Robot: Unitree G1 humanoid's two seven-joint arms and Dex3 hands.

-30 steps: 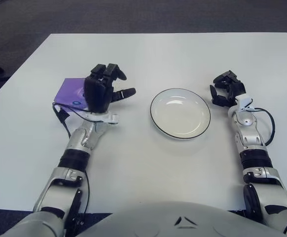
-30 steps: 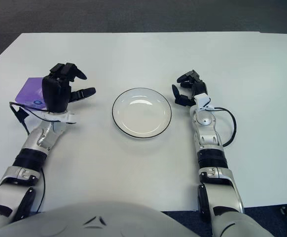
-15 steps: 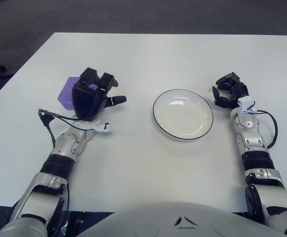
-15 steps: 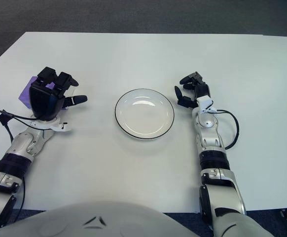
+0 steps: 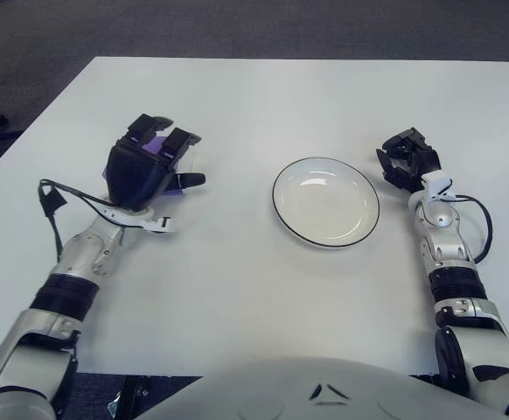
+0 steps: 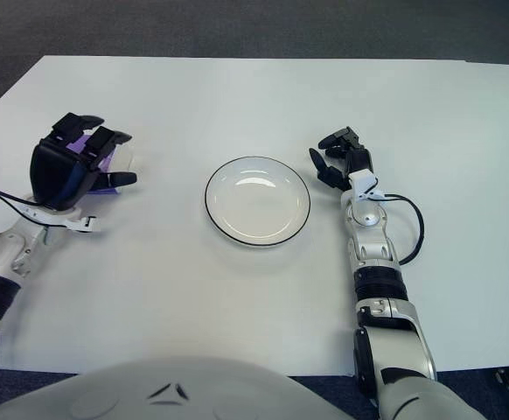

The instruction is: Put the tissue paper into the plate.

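Listing what lies before you on the white table (image 5: 263, 289), item by item.

Tissue paper (image 5: 162, 150): a purple pack at the table's left side, well apart from the plate. Only slivers of it show, between and beside the fingers of the hand above it. Its long axis cannot be told, since most of the pack is hidden.

Left hand (image 5: 145, 166): directly over the pack, palm down, fingers spread past its far edge and the thumb pointing toward the plate. You cannot tell from either view whether the fingers press on the pack or merely hover around it, so do not count it as grasped.

Plate (image 5: 364, 223): white with a dark rim, empty, near the table's centre and to the right of the left hand.

Right hand (image 5: 406, 159): parked just beside the plate's right edge, fingers loosely curled, holding nothing.

Governing relation: the pack sits under your left hand, the plate lies to that hand's right across bare tabletop, and the left hand is by far the nearer to the pack. By this judgement, closing on the pack comes first, then a rightward carry.
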